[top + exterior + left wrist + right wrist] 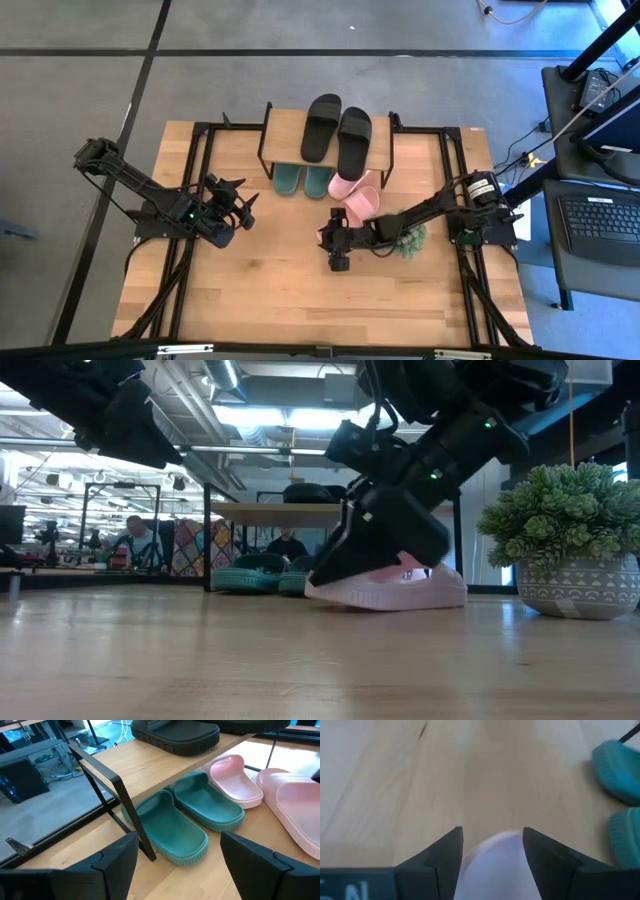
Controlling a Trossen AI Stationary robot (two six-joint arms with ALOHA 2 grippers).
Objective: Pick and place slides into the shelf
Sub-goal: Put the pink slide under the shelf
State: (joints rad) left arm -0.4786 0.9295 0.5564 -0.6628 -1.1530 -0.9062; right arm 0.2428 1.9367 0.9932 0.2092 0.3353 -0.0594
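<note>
Gripping the heel of one pink slide low on the counter, the right tool risks dragging it against its mate or the shelf; the left tool waits parted.

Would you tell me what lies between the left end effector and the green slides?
Only bare tabletop in the high view separates the left end effector from the green slides.

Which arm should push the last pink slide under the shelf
The right. Its gripper already sits at the loose pink slide, fingers straddling its end. The left gripper is open and empty beside the green slides, farther away.
</note>
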